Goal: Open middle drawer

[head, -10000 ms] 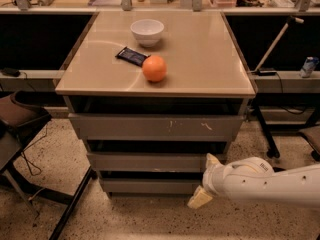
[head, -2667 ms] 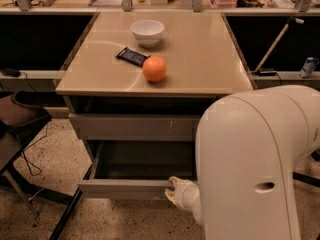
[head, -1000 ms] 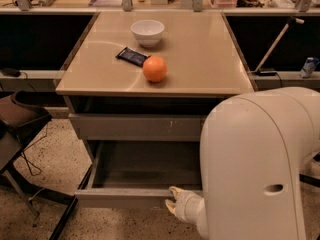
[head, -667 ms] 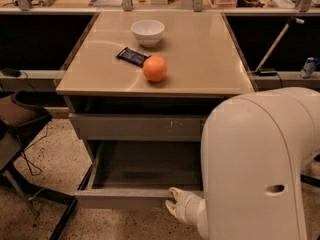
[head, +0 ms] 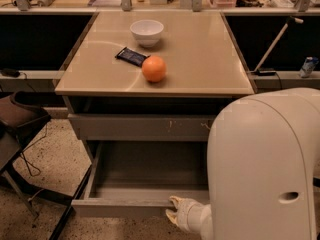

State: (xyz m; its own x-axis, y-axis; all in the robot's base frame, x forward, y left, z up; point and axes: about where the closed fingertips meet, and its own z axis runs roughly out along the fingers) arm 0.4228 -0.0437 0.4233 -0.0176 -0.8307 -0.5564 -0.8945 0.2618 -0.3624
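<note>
One bowl (head: 146,31), one orange (head: 153,68), one dark packet (head: 131,56), one open drawer (head: 145,184), one shut drawer (head: 140,127) above it, and one gripper (head: 175,210) at the open drawer's near edge.

Middle drawer (head: 145,171) now stands pulled well out of the cabinet (head: 200,59).

Ten seconds back every front is flush with the cabinet and the arm reaches in low from the cabinet's right side. Now the drawer's bare grey tray lies exposed in front of the cabinet. Its front sits a little farther from the cabinet than 2.7 seconds ago, still sliding outward over the last second. The arm's big white housing (head: 265,169) now fills the foreground at the cabinet's right front. The gripper (head: 177,213) is at the top edge of the pulled-out drawer front, farther out from the cabinet than at the start.
</note>
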